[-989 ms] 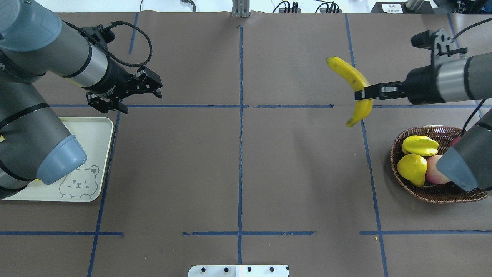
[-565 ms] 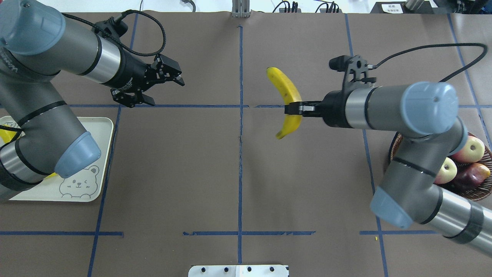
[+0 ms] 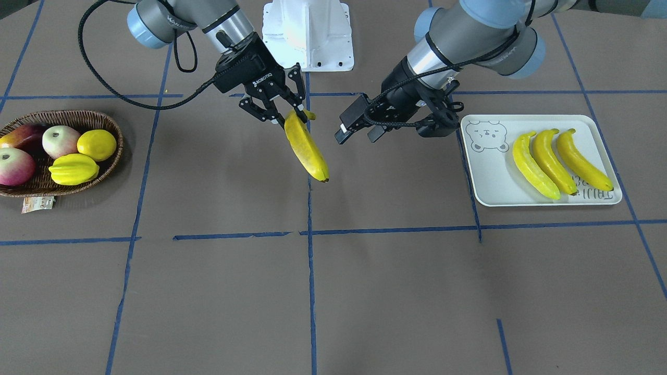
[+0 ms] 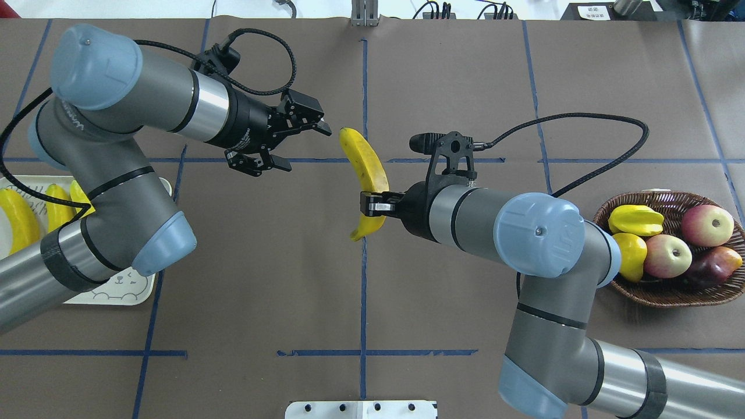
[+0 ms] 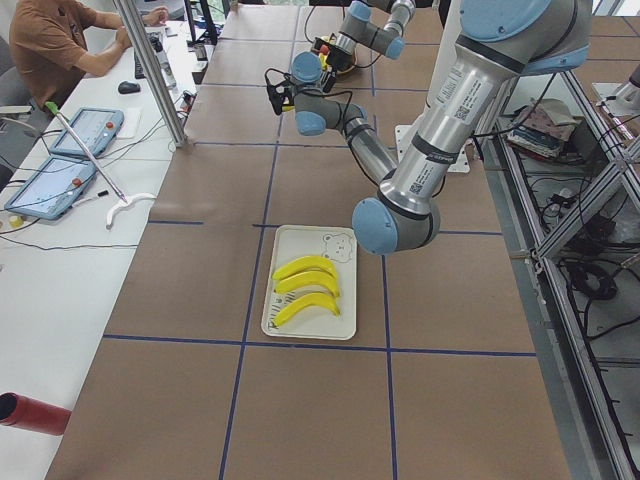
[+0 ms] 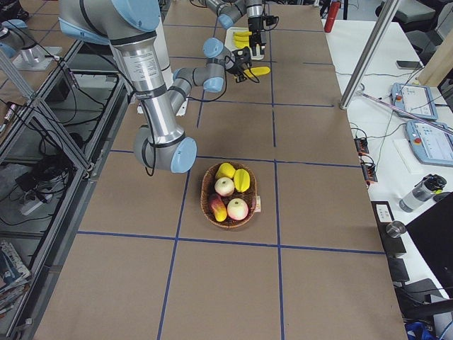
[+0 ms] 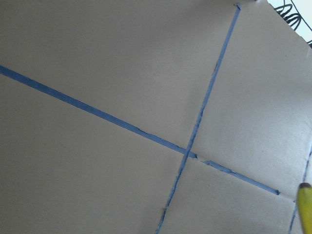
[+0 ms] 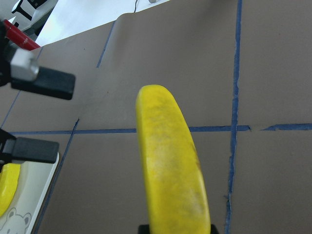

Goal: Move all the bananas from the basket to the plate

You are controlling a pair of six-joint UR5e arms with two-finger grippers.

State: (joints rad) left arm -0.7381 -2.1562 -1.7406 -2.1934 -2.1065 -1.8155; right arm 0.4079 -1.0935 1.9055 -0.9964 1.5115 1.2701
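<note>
Through the left wrist's camera there is mostly the tabletop (image 7: 97, 161), covered in plain brown paper. Two strips of blue tape cross on it. The long strip (image 7: 97, 113) runs slantwise, and the other strip (image 7: 214, 68) climbs towards the tabletop's edge, where the brown gives way to white. A coiled black cable (image 7: 292, 10) shows just past that edge. Low down, the end of a yellow banana (image 7: 305, 209) pokes in, dark at its tip, well apart from the crossing.

"ROBOTIQ" is printed on the right gripper (image 3: 287, 115) body.
</note>
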